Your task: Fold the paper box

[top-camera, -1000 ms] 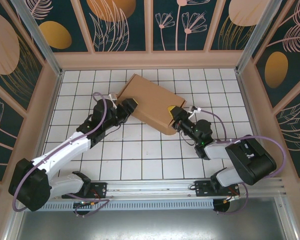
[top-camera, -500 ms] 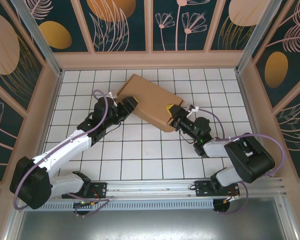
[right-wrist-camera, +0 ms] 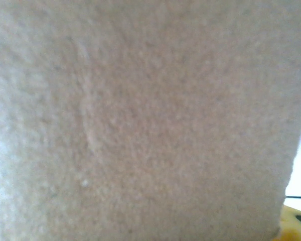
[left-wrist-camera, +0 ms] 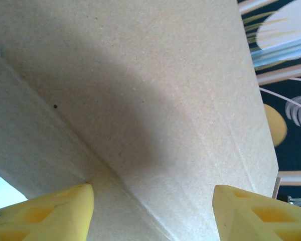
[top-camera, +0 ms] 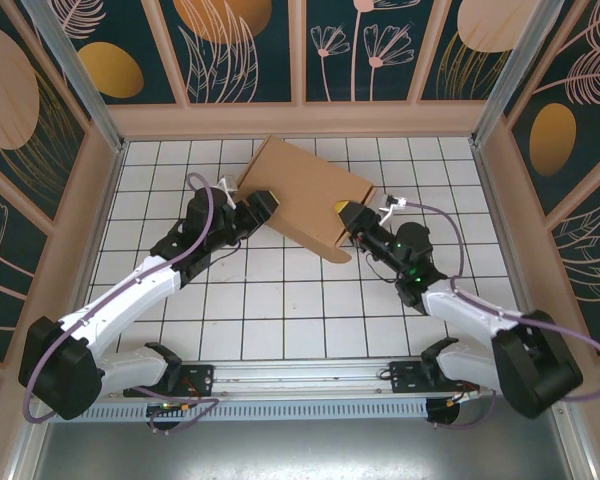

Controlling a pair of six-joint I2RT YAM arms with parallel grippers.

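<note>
we see bright, even light from above, a soft shadow across the paper box point(left-wrist-camera: 140, 130), and right wrist blur.

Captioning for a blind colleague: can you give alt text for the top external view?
A brown paper box lies askew on a white gridded table, the left gripper at its left edge, the right gripper at its right corner.

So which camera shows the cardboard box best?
The top view: nearly the whole box is visible. The left wrist view catches a creased panel up close; the right wrist view, a blurry cardboard patch.
</note>
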